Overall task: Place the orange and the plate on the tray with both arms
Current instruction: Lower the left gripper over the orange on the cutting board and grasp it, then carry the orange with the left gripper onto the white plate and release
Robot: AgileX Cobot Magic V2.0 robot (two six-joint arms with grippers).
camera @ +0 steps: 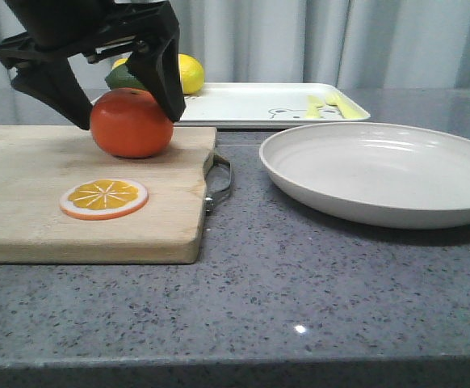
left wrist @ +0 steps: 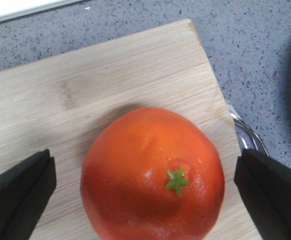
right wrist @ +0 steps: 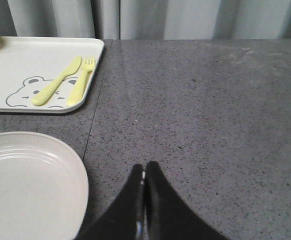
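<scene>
The orange (camera: 131, 123) sits on the wooden cutting board (camera: 33, 194) near its back right corner. My left gripper (camera: 126, 113) is open, with one finger on each side of the orange and a gap on both sides; the left wrist view shows the orange (left wrist: 153, 175) between the fingers (left wrist: 18, 192). The off-white plate (camera: 384, 171) rests on the table at the right and also shows in the right wrist view (right wrist: 28, 182). The white tray (camera: 259, 103) with the bear drawing lies behind. My right gripper (right wrist: 144, 172) is shut and empty, over the table beside the plate; it is out of the front view.
An orange slice (camera: 104, 198) lies on the board's front part. A lemon (camera: 188, 73) and a green fruit (camera: 124, 78) sit at the tray's left end. A yellow fork and knife (right wrist: 65, 82) lie on the tray's right end. The board's metal handle (camera: 219, 182) points at the plate.
</scene>
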